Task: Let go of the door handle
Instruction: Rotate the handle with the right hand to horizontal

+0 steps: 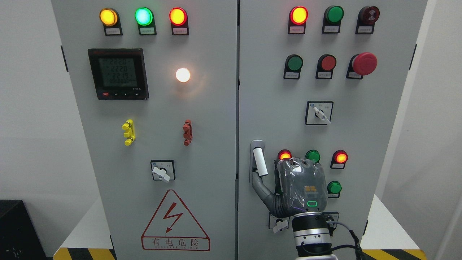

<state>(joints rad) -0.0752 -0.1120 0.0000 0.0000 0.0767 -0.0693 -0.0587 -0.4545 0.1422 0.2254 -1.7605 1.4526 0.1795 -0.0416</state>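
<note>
We saw the right hand (301, 187) raised before the cabinet's right door (325, 126), its thumb (262, 190) reaching under the white door handle (260, 162). Probably the thumb touched it; the other fingers were hidden behind the palm, so we could not tell any grip.

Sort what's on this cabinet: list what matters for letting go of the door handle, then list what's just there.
Job:
door handle, on the right door
right hand, thumb reaching to the handle's lower end

Just there:
meter
emergency stop
selector switches
indicator lamps
warning triangle
</note>
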